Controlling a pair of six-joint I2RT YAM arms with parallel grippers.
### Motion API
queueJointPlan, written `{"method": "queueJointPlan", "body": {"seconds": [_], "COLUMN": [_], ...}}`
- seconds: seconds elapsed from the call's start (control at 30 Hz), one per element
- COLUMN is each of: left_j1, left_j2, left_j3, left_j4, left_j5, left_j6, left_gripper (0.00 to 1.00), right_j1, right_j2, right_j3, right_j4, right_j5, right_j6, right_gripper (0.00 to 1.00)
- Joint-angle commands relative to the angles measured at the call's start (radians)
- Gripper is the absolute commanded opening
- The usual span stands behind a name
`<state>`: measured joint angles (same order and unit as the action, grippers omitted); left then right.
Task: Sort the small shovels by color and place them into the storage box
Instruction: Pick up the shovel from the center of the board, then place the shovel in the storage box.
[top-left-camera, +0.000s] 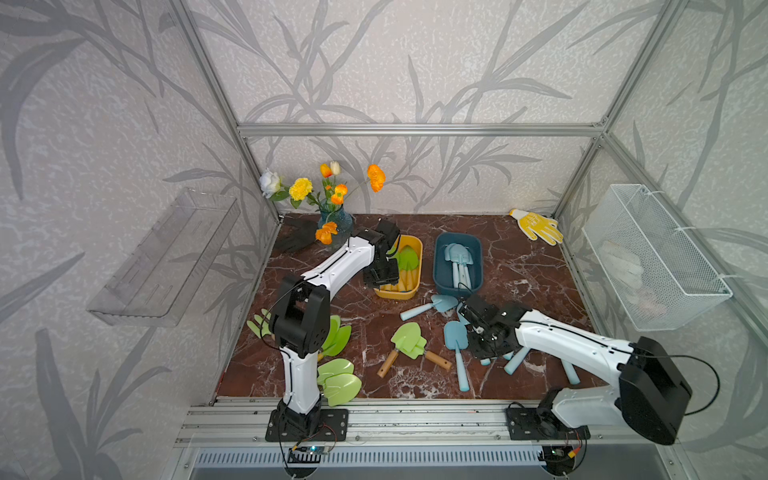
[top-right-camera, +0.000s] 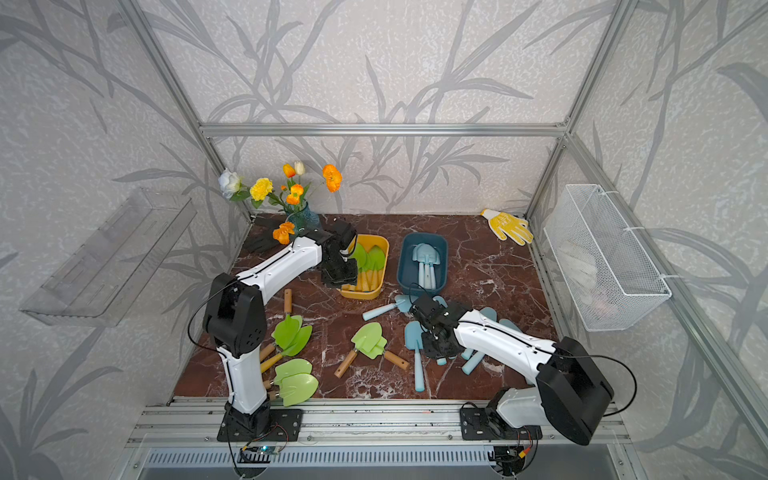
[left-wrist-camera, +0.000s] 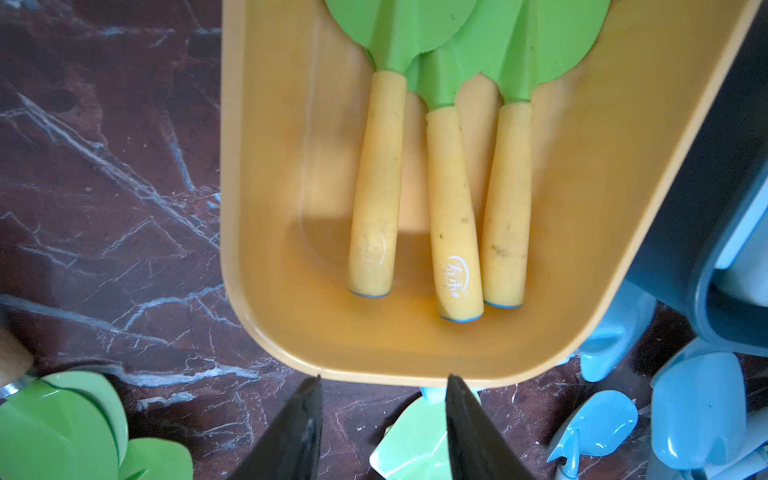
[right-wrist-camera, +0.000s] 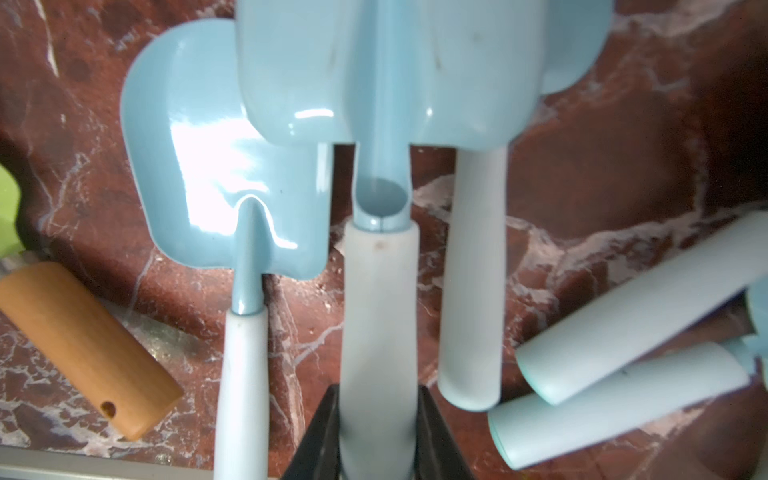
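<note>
Right gripper (right-wrist-camera: 378, 399): jaws clamped on the handle of the held blue shovel (right-wrist-camera: 380, 270), one finger pressed to each side near the handle's free end. The shovel's long axis runs straight out from the wrist, with the blade farthest from the gripper. The open socket and hollow face are turned toward the wrist camera. It is pale blue throughout, with a glossy squared blade and a paler, matt, round handle. Its blade overlaps the blade of a neighbouring blue shovel (right-wrist-camera: 224, 174), which lies roughly parallel on the marble table (right-wrist-camera: 623, 145). Cannot tell whether the held one is clear of the table. In both top views it is hidden under the gripper body, among the loose blue ones just in front of the blue box (top-left-camera: 457, 288). That box holds boxed blue shovels (top-left-camera: 456, 253), blades toward the back wall and handles toward the front rail. The yellow box (left-wrist-camera: 249, 249) holds three green shovels (left-wrist-camera: 451, 208) side by side, with lime blades to the back and tan handles to the front. Left gripper (left-wrist-camera: 383, 399): over the near end of the yellow box, jaws apart with nothing between them. A loose green pair (top-left-camera: 407, 338) lies mid-table, blades overlapping and handles splayed toward the front.
</note>
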<state>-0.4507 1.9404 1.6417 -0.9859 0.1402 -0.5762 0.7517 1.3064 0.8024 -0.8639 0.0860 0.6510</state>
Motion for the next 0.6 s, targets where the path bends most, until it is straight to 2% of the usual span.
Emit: {"method": "queueJointPlan", "body": {"seconds": [0.0,0.1,0.23,0.37,0.57], "left_j1": [-0.005,-0.004,-0.009,-0.017,-0.032], "left_j2": [0.018,0.016,-0.004,-0.042,-0.129], "left_j3": [0.045,0.043,0.013,-0.045,-0.148], "left_j4": [-0.008,-0.01,-0.003,0.008,0.008], "left_j5": [0.007,0.007,0.001,-0.015,-0.068], "left_j6": [0.004,0.0,-0.009,-0.016,-0.004], "left_gripper": [0.49,0.49,0.49,0.49,0.49], "right_j1": [-0.012,-0.022,-0.114,-0.235,-0.321], "right_j2": [-0.077,-0.127,-0.102,0.022,0.301], "right_j3": [0.007,0.05,0.164,0.292,0.553], "right_j4": [-0.076,-0.048,-0.003,0.088,0.123], "right_j5": [0.069,0.109,0.069,-0.018,-0.135], "right_j6": [0.066,0.041,-0.046,-0.127,-0.227], "right_gripper": [0.21,0.2,0.2,0.2,0.2]}}
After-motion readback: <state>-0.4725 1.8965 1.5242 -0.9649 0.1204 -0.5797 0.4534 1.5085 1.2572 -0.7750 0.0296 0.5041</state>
